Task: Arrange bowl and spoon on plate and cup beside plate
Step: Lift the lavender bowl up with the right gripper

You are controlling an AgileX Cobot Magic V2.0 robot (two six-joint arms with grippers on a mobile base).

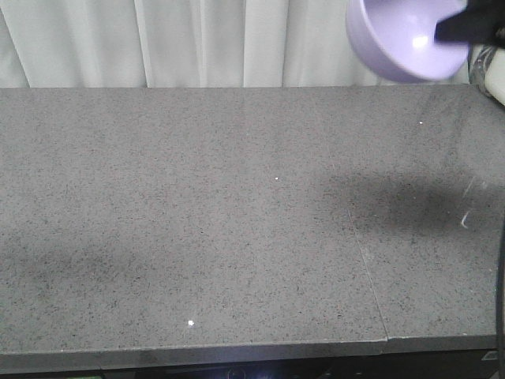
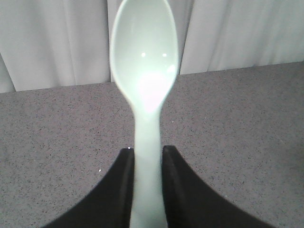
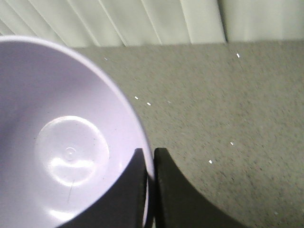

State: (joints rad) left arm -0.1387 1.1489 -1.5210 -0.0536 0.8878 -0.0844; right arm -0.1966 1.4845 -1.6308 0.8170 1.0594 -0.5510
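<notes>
A lavender bowl (image 1: 402, 39) hangs high at the top right of the front view, tilted with its inside facing the camera. My right gripper (image 3: 149, 154) is shut on the bowl (image 3: 61, 142), pinching its rim with one finger inside and one outside. The pale mint-green spoon (image 2: 145, 71) sticks straight out from my left gripper (image 2: 146, 152), which is shut on its handle, scoop pointing away above the table. The left gripper does not show in the front view. The plate and the cup are out of view.
A grey speckled table (image 1: 237, 221) fills the front view, with a seam (image 1: 367, 268) running down its right part. White curtains (image 1: 197, 39) hang behind its far edge. The bowl's shadow (image 1: 394, 201) lies on the right side.
</notes>
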